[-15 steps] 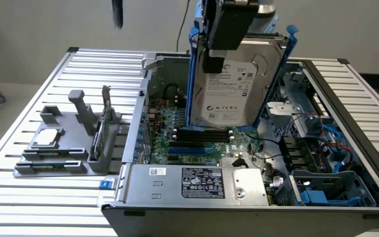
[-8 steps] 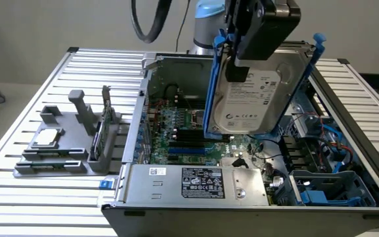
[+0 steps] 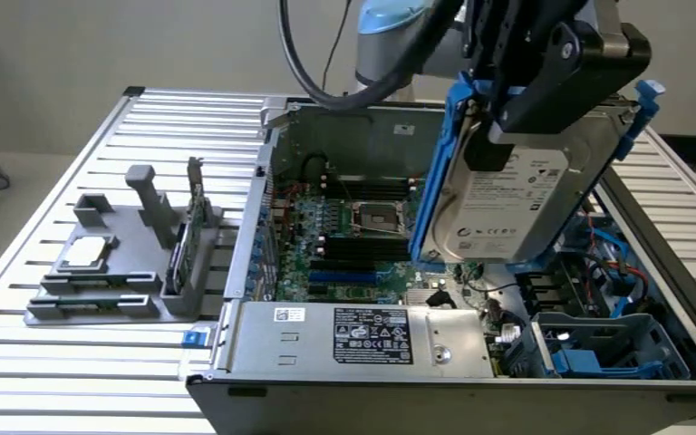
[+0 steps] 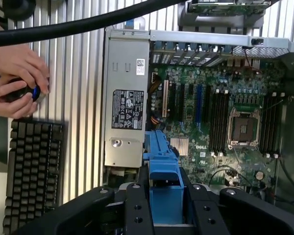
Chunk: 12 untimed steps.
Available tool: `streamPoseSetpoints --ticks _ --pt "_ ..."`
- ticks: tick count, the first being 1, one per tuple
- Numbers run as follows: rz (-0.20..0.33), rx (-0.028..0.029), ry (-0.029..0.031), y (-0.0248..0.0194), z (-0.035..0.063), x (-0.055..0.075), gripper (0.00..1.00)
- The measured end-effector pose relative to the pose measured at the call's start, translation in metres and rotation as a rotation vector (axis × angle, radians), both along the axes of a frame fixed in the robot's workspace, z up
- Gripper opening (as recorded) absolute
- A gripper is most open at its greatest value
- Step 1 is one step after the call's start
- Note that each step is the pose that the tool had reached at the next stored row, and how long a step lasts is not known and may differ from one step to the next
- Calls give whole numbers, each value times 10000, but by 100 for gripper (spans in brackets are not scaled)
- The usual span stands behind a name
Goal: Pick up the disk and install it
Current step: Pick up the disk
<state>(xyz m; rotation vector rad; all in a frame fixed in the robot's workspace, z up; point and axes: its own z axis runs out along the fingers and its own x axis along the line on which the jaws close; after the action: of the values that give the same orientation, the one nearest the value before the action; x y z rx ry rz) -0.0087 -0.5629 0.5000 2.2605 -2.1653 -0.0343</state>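
Note:
The disk (image 3: 511,204), a silver-grey hard drive with a white label in a blue rail frame, hangs tilted on edge above the open computer case (image 3: 251,272). My gripper (image 3: 529,109) is shut on it from above, black fingers clamping the drive's upper part. In the wrist view the frame's blue end (image 4: 162,181) sits between my two black fingers (image 4: 136,208), with the motherboard (image 4: 220,112) below it. The drive's label faces the exterior view's left and front.
A blue drive cage (image 3: 602,349) sits in the case's near corner at the exterior view's right, beside the power supply (image 3: 361,335). A grey fixture (image 3: 94,299) holds a square chip (image 3: 87,255) and a green card (image 3: 185,245). A person's hands (image 4: 17,81) and a keyboard (image 4: 32,171) lie beside the case.

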Motion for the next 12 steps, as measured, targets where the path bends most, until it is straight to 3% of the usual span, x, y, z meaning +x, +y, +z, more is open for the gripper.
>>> streamPoseSetpoints --ticks 12 --pt "0 0 0 -229 -39 442 33"
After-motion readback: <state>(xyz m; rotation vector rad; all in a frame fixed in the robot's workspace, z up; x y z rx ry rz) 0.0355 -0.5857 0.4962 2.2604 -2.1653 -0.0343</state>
